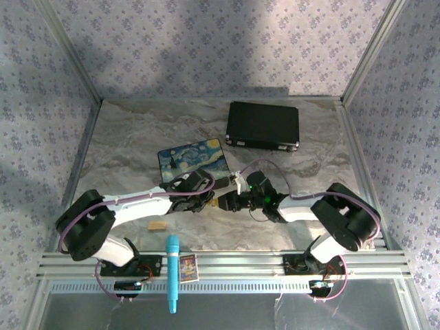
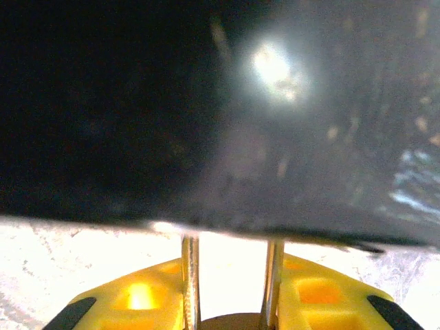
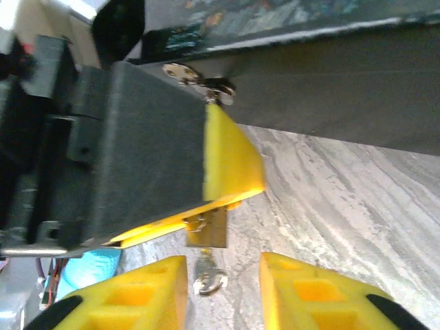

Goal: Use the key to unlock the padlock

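**Padlock clamped, key between parted fingers**

My left gripper [image 2: 230,283] is closed on the brass padlock [image 3: 206,230]. Its silver shackle [image 2: 189,275] points forward between my fingers. My right gripper [image 3: 223,292] stands apart around the key [image 3: 208,278], just below the padlock. The painted box [image 1: 194,159] lies beyond.

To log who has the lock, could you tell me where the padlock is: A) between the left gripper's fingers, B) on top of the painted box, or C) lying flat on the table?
A: in the left wrist view the padlock sits between the yellow fingers of the left gripper, its silver shackle standing up between them.
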### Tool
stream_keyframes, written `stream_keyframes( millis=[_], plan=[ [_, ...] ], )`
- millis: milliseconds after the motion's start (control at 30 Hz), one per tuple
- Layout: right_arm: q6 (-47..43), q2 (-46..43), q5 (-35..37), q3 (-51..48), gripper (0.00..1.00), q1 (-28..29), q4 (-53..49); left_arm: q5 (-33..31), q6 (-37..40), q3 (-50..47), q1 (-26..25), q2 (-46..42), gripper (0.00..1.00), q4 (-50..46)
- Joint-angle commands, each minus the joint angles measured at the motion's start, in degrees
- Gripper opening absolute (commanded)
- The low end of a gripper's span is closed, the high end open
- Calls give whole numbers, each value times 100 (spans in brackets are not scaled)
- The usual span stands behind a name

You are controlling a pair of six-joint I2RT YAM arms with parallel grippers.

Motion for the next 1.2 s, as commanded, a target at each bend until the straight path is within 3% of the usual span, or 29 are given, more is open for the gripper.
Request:
stream_keyframes(
  millis=[0, 367, 833, 1033, 1167],
  plan=[
    [500, 188, -319, -69, 28, -31, 625, -36, -184, -37, 15, -257, 0, 241],
    [1140, 960, -756, -60, 25, -20, 1611, 10, -305, -259, 15, -278, 0, 734],
    [2648, 1892, -948, -327, 9, -239, 3838, 137, -495, -944, 15, -512, 0, 2328],
    [2847, 2382, -1067, -258, 12, -403, 3975, 41, -448, -1063, 15, -809, 0, 2334],
    [2263, 1978, -890, -318, 18, -414, 3044, 8, -432, -882, 21, -863, 0, 1646]
  ],
)
